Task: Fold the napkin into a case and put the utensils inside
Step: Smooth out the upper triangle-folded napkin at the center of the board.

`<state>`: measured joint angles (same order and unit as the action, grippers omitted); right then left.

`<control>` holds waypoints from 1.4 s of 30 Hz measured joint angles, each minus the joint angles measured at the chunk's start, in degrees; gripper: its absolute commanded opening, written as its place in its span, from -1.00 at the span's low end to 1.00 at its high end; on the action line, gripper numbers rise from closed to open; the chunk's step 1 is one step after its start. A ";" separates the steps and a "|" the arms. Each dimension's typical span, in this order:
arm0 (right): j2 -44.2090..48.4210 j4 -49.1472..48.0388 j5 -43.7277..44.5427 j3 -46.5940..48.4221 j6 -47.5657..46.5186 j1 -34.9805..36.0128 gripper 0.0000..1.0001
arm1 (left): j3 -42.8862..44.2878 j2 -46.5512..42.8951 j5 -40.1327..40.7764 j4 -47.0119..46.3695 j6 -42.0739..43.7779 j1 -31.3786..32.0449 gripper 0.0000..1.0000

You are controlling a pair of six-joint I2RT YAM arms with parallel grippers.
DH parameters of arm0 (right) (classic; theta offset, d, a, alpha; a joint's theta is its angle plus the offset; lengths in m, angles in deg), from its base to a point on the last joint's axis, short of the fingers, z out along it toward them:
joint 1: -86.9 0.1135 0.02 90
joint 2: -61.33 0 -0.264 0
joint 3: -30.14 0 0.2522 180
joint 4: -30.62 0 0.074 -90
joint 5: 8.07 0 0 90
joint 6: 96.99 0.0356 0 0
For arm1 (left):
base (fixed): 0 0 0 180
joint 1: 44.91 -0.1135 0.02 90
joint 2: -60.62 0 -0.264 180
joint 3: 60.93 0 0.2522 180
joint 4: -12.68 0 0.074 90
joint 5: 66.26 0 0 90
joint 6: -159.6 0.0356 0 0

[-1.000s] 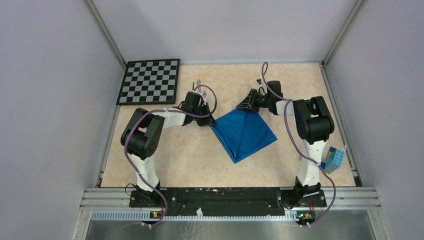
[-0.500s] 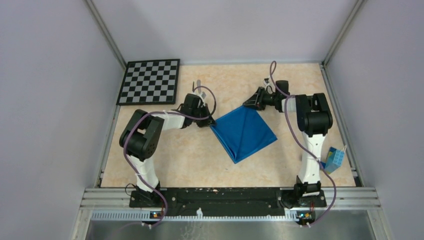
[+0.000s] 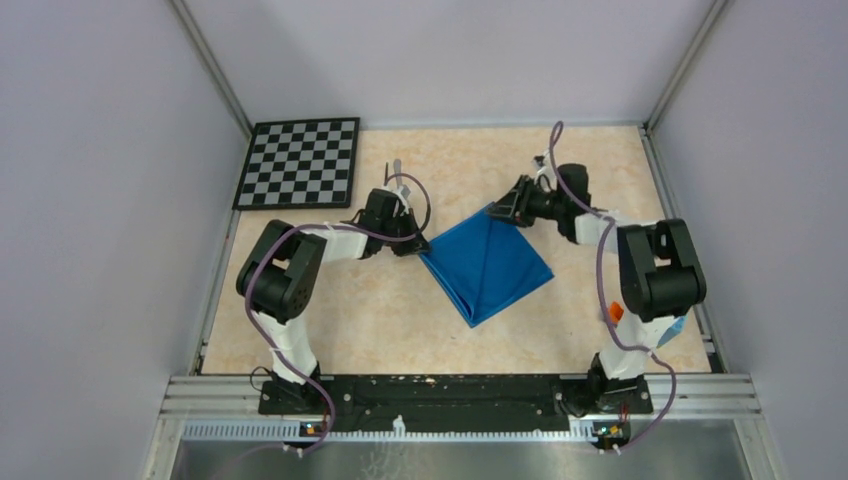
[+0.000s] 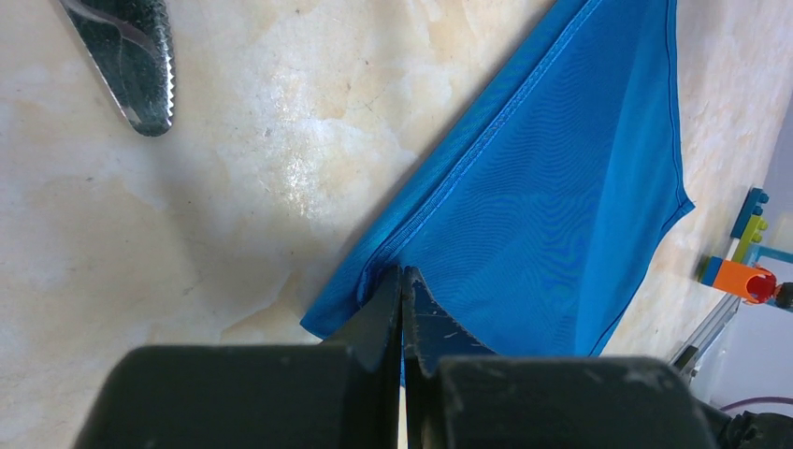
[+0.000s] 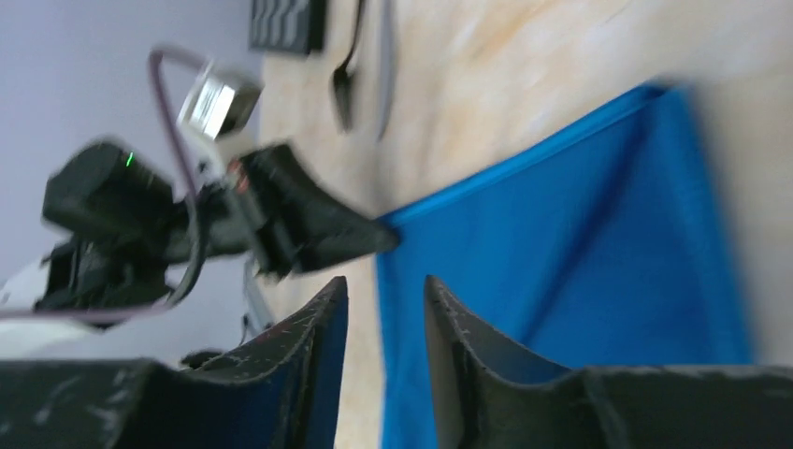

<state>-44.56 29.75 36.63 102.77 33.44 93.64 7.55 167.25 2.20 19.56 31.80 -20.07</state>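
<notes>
The marbled worktop (image 3: 330,320) carries the napkin (image 3: 487,265) just right of its centre. The blue cloth is folded into a flat kite with a crease running from its 12 o'clock tip to its 6 o'clock tip, so it is not yet the narrow case. A checkerboard (image 3: 300,162) lies in the worktop's 10 o'clock corner. The left end effector (image 3: 415,243) sits at the napkin's 9 o'clock corner, closed tight on the hem there. The right end effector (image 3: 495,207) hovers at the 12 o'clock tip with a modest gap between its fingers, and it grips nothing. The utensils (image 3: 397,170) lie side by side, well clear, at 11 o'clock from the cloth. The folding step looks to be in hand. The next move probably calls for the right end effector to take an edge and lay it across the crease to narrow the strip, while the left pins its corner.
</notes>
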 measured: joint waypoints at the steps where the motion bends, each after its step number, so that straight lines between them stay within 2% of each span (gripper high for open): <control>1: 2.93 -3.19 -0.61 -4.00 1.97 2.10 -0.52 | -0.07 0.00 -0.09 -0.13 0.00 0.00 -1.00; 4: 5.77 -14.34 -2.86 -14.60 8.83 7.37 -0.82 | -0.13 0.00 -0.31 -0.28 0.00 0.00 -1.00; 7: 4.39 -19.34 -3.87 -21.53 13.05 9.20 -0.94 | -0.48 -0.04 -0.33 -0.85 -0.07 -0.02 -1.00; 12: -0.24 -28.65 -4.20 -27.47 18.10 12.39 -1.00 | -1.05 -0.24 -0.28 -1.70 -0.22 -0.02 -1.00; 17: -5.25 -42.32 -5.38 -33.09 23.93 17.59 -1.00 | -1.44 -0.28 -0.33 -2.40 -0.37 -0.04 -1.00; 23: -7.43 -50.93 -5.73 -36.92 26.34 19.02 -1.00 | -1.49 -0.28 -0.66 -2.36 -0.70 -0.04 -1.00; 29: -6.19 -52.61 -5.46 -39.93 25.16 19.89 -1.00 | -1.49 -0.24 -1.70 -1.86 -1.07 0.20 -1.00; 34: -3.34 -49.79 -5.29 -41.79 21.73 21.44 -1.00 | -1.51 -0.22 -2.45 -1.46 -1.09 0.44 -1.00; 38: -0.09 -43.91 -5.22 -43.60 18.18 21.86 -1.00 | -1.51 -0.22 -2.47 -1.46 -1.09 0.44 -1.00; 42: 4.72 -34.07 -3.89 -43.67 12.74 22.38 -1.00 | -1.51 -0.17 -2.51 -1.46 -1.09 0.44 -1.00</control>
<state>-39.84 -4.33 32.74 59.10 46.18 116.02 6.05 167.08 -0.31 18.10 30.70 -19.63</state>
